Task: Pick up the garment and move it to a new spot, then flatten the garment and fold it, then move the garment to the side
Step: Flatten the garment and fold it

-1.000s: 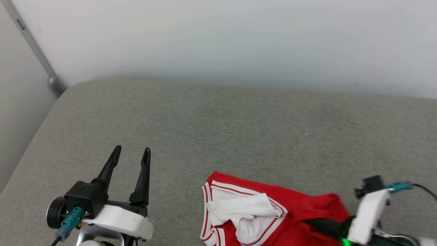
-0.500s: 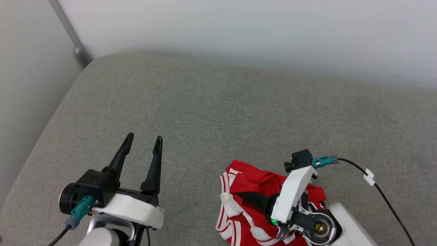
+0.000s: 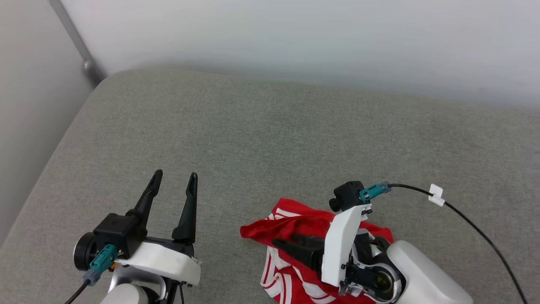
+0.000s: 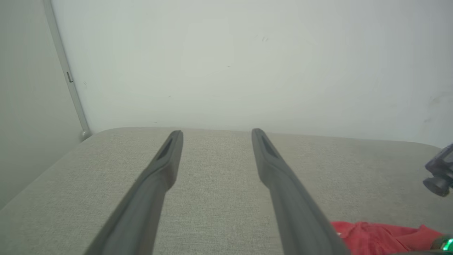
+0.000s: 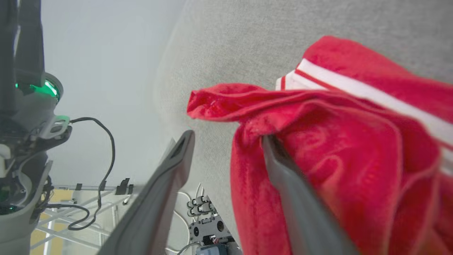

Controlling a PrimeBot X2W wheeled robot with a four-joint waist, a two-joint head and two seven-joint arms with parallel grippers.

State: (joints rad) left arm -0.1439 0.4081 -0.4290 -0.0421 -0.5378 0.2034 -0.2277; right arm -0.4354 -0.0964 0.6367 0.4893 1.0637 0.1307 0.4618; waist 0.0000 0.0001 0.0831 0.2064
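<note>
The garment [image 3: 291,221] is a red shirt with red-and-white striped trim, lying crumpled near the front of a grey cushioned surface [image 3: 270,139]. My right gripper [image 3: 284,239] lies over it, pointing left. In the right wrist view the right gripper [image 5: 226,136] is open, and a fold of the garment [image 5: 354,148] drapes over its right finger while the left finger stands free. My left gripper [image 3: 175,175] hovers open and empty to the garment's left. In the left wrist view the left gripper [image 4: 216,134] points at the back wall, with the garment [image 4: 371,235] at the lower right.
A white wall [image 3: 295,38] rises right behind the surface. A grey metal pole [image 3: 71,42] stands at the back left corner, where the surface's left edge drops off. A black cable [image 3: 464,219] trails from the right wrist across the cushion.
The head camera has shifted. My right arm swung in over the garment and its gripper has opened. The garment is more bunched, with a red fold now poking out leftward. The left gripper stays open.
</note>
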